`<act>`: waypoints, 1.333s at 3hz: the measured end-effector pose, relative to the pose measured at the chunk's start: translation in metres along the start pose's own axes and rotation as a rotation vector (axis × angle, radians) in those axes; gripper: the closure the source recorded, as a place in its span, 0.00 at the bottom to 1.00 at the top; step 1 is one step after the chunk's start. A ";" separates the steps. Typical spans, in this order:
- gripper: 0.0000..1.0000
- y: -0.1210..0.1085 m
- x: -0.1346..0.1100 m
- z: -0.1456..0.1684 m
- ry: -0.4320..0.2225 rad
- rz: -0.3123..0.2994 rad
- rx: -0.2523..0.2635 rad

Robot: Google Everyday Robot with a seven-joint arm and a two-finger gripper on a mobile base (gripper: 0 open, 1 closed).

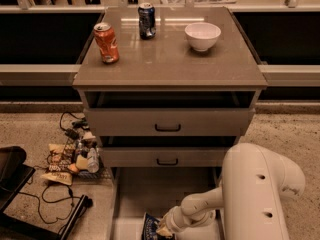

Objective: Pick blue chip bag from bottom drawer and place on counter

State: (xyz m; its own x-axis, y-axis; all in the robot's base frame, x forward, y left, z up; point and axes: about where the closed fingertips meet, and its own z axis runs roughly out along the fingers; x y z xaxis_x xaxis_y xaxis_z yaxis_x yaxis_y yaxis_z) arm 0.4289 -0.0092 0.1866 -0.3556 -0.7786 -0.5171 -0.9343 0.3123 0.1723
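The bottom drawer point(150, 191) is pulled out at the foot of the cabinet, a long flat tray. The blue chip bag point(150, 227), dark blue with white lettering, lies in its front part at the bottom edge of the camera view. My gripper point(164, 229) reaches down from the white arm point(250, 194) and is right at the bag's right side, touching it. The bag is partly cut off by the view's lower edge. The counter point(170, 54) is the glossy grey-brown cabinet top above.
On the counter stand an orange soda can point(106, 42), a dark blue soda can point(146, 20) and a white bowl point(202, 36). Two upper drawers point(168, 121) with black handles stick out slightly. Snack wrappers, a bottle and cables point(70, 159) lie on the floor at the left.
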 end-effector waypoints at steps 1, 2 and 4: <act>1.00 0.007 -0.012 -0.014 -0.108 0.019 0.006; 1.00 0.014 -0.026 -0.026 -0.182 0.020 0.002; 1.00 0.017 -0.035 -0.026 -0.179 0.008 -0.008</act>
State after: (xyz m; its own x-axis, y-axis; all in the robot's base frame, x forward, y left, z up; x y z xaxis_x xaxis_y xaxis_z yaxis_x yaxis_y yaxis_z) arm 0.4244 0.0099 0.2293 -0.3529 -0.6663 -0.6568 -0.9319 0.3130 0.1831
